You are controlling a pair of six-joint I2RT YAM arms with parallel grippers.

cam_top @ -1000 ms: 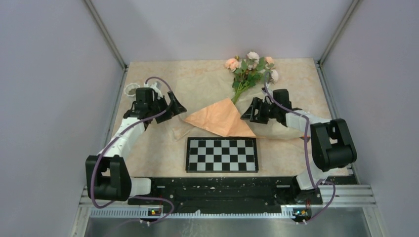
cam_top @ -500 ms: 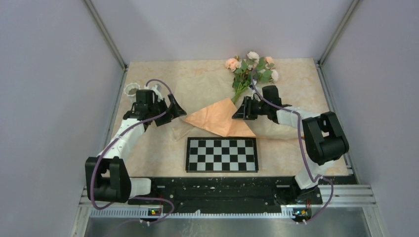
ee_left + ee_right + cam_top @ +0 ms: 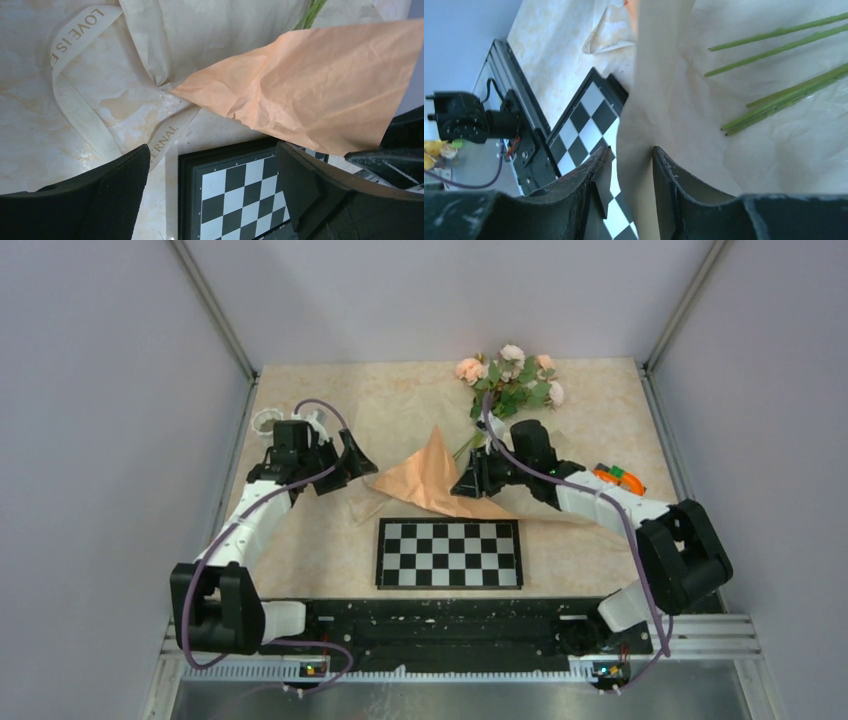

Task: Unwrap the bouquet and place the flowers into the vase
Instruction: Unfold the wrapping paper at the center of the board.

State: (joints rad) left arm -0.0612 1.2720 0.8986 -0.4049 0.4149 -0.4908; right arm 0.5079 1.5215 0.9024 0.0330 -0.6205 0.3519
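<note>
My right gripper (image 3: 631, 152) pinches a raised fold of the peach-orange and beige wrapping paper (image 3: 425, 478), seemingly tight; left gripper (image 3: 211, 150) gapes wide nearby. Green-stemmed peach and pink roses (image 3: 510, 378) lie at its far end.

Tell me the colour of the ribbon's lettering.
Gold on the cream ribbon; clearest in the left wrist view.

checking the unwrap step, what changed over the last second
The right tool moved left, closed on the edge of the orange wrapping paper and lifted it, so the sheet now stands up in a peak instead of lying flat. The left tool stayed open in the same spot. The flowers and the checkerboard did not move.
</note>
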